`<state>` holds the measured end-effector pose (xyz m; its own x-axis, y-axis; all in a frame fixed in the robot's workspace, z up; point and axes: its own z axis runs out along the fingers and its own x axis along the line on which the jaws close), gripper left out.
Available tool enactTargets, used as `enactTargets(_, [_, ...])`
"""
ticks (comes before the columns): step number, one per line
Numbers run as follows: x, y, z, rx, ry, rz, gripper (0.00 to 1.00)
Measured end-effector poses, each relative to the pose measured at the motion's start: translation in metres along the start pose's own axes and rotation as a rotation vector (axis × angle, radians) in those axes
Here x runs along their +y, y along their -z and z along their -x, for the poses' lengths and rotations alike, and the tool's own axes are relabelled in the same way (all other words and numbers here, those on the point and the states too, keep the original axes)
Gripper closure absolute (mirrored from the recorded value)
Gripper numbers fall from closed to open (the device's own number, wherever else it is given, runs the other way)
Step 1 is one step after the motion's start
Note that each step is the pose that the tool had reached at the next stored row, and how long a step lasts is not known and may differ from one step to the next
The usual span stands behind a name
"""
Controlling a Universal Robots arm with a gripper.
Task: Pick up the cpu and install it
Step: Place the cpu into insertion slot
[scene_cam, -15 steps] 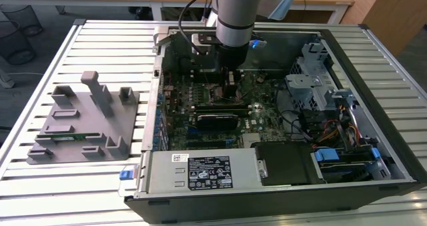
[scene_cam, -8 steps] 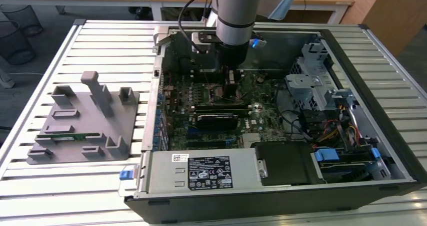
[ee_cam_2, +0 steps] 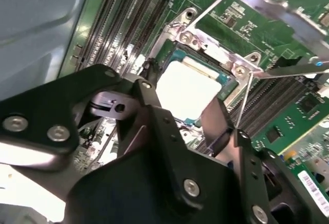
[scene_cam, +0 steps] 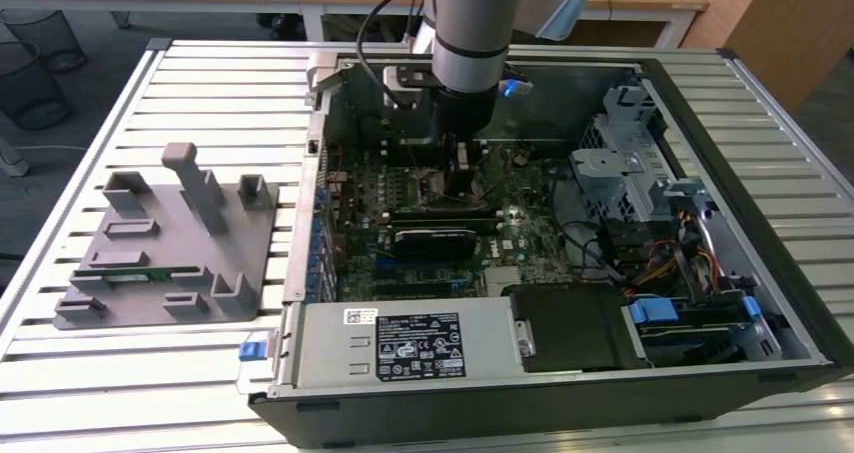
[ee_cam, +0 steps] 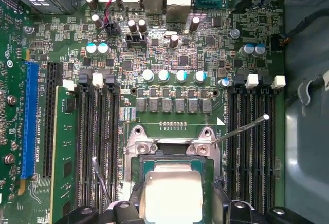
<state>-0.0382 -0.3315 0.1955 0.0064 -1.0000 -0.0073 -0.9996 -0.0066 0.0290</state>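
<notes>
Closest to me, a silver labelled metal box (scene_cam: pixel 400 345) at the near edge of the open black computer case (scene_cam: pixel 534 405) is cutting off the board's nearest strip. The grey robot arm (scene_cam: pixel 474 33) is reaching down over the spot where it is working.

In the second wrist view the black gripper (ee_cam_2: pixel 183 106) is crowding the foreground, its bulky links covering the socket's nearer side. The jaws are straddling the cpu (ee_cam_2: pixel 187 82), a flat square chip with a shiny silver top and thin greenish edge, and are spread about as wide as the chip. Whether they are actually pinching its edges I cannot tell (the links are getting in the way of the contact points).

The chip is sitting within the metal-framed square socket (ee_cam: pixel 138 146) on the green motherboard (ee_cam: pixel 180 44), and a silver hinged plate (ee_cam_2: pixel 267 8) is tilting up behind it. Long black memory slots (ee_cam: pixel 252 131) are running along both sides.

Farther off, at the exterior view's left, a grey moulded tray (scene_cam: pixel 140 311) is resting on the slatted metal table (scene_cam: pixel 200 83).
</notes>
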Motion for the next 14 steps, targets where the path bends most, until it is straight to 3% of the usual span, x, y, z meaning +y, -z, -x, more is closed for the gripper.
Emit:
enactTargets(6, [-0.0001, -0.0004, 0.0001, 0.0052, 0.000, -0.0003, 0.40])
enactTargets(8, [-0.0001, -0.0004, 0.0001, 0.0101, -0.002, -0.0003, 0.40])
enactTargets(14, [-0.0001, -0.0003, 0.0000, 0.0111, -0.002, 0.0001, 0.42])
